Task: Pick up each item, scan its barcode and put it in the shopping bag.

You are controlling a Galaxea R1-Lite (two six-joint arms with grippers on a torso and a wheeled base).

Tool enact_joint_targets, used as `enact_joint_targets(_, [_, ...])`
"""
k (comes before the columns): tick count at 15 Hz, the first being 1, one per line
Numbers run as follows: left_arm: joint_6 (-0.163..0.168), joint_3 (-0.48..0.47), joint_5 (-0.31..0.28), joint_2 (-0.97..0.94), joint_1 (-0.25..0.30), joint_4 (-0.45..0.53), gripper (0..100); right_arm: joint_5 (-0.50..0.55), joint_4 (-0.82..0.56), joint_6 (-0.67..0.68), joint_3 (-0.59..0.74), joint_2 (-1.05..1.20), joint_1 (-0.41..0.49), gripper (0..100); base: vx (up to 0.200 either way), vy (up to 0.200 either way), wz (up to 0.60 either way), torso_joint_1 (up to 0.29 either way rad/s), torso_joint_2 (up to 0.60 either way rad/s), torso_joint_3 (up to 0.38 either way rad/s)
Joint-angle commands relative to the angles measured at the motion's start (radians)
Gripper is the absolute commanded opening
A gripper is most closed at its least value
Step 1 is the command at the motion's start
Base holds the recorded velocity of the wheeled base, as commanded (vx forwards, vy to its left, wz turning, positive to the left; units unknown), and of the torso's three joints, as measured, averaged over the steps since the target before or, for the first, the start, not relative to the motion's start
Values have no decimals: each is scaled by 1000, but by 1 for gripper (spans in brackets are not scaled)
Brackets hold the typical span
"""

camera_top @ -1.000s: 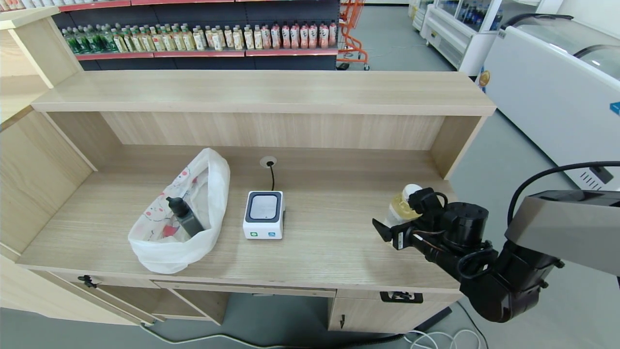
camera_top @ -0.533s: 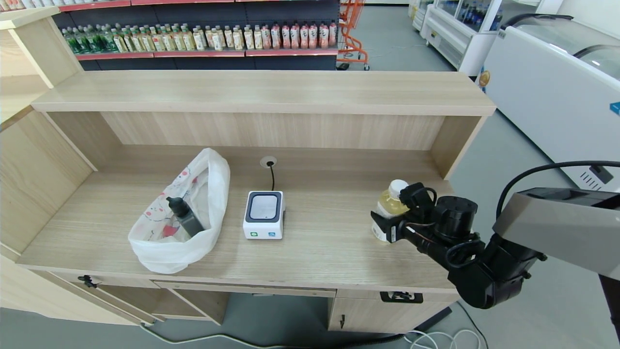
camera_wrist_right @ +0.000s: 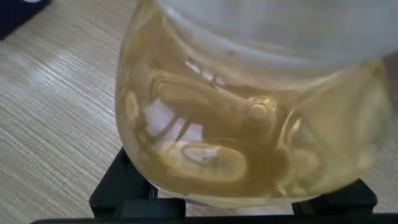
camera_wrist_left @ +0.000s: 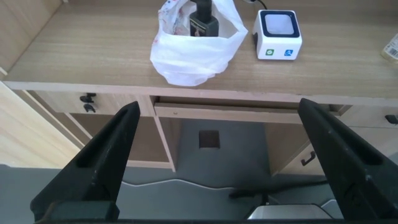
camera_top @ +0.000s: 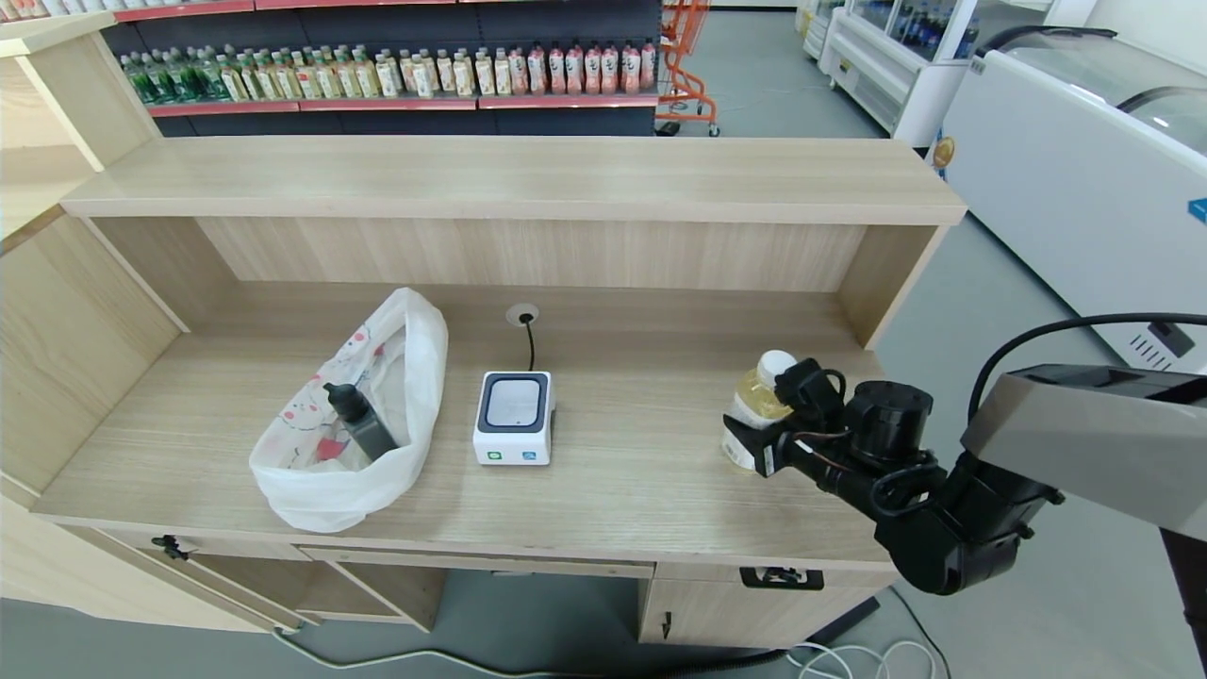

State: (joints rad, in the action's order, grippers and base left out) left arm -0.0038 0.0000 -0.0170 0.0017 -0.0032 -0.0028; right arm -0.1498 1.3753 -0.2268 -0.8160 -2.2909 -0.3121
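Observation:
A clear bottle of yellow drink (camera_top: pixel 754 407) with a white cap stands upright at the right end of the wooden counter (camera_top: pixel 641 471). My right gripper (camera_top: pixel 771 436) is shut on its lower body; in the right wrist view the bottle (camera_wrist_right: pixel 249 124) sits very close, with dark fingers (camera_wrist_right: pixel 124 193) at its base. The white scanner (camera_top: pixel 514 417) sits mid-counter. To its left lies the white shopping bag (camera_top: pixel 349 424), with a dark bottle (camera_top: pixel 363 426) inside. My left gripper (camera_wrist_left: pixel 217 162) hangs open in front of the counter's front edge, facing the bag (camera_wrist_left: pixel 186 53) and the scanner (camera_wrist_left: pixel 279 34).
The counter has a raised back shelf (camera_top: pixel 509 179) and side walls. The scanner's cable runs to a hole (camera_top: pixel 521 314) at the back. Bare wood lies between scanner and drink bottle. Drawers (camera_wrist_left: pixel 217 115) sit under the front edge.
My right gripper moved left with the yellow drink bottle, which went from tilted to upright. In the last half second it hardly moved.

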Motion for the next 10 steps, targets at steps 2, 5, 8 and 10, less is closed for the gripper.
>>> enact_joint_targets(2, [-1,0,0,0,0,0,100,-47,-94,139,3,174,-8,0,0,0,0,0,0,0])
enact_joint_targets(5, [-1,0,0,0,0,0,100,-132,-317,297,0,366,-87,0,0,0,0,0,0,0])
enact_joint_targets(8, [-1,0,0,0,0,0,100,-174,-344,400,49,452,-180,0,0,0,0,0,0,0])
enact_joint_targets(10, [-1,0,0,0,0,0,100,-188,-401,420,135,533,-240,0,0,0,0,0,0,0])
